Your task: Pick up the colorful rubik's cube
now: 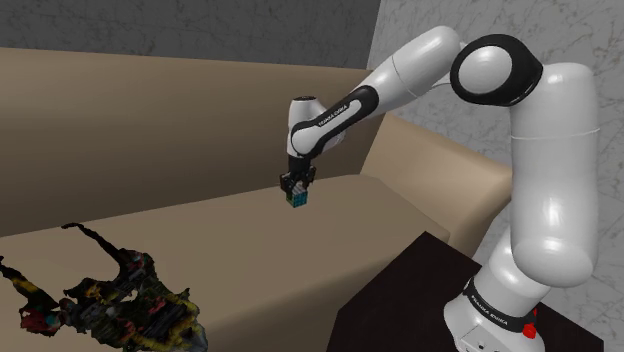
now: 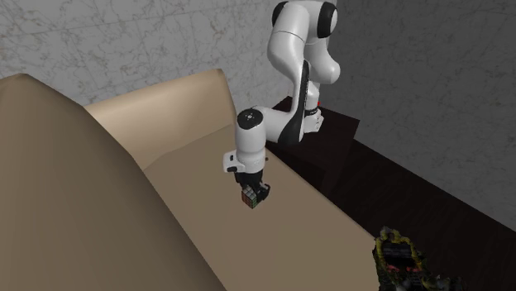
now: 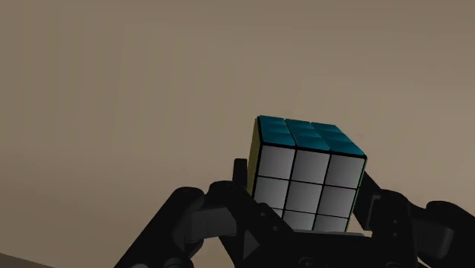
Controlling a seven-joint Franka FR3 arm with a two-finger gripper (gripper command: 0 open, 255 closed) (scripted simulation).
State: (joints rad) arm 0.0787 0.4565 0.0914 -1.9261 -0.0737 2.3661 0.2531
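One cube (image 3: 308,179) in gripper (image 3: 306,199), abv sofa (image 1: 150,130).

Beige sofa seat (image 1: 250,250); dark, tangled, multicoloured object (image 1: 110,300) lying on it.

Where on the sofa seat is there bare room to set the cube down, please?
The seat is bare beneath the held rubik's cube, from the backrest to its front edge and across to the armrest. The crowded part is the other end, in the shoulder view's lower left, where a dark, multicoloured tangled object lies.
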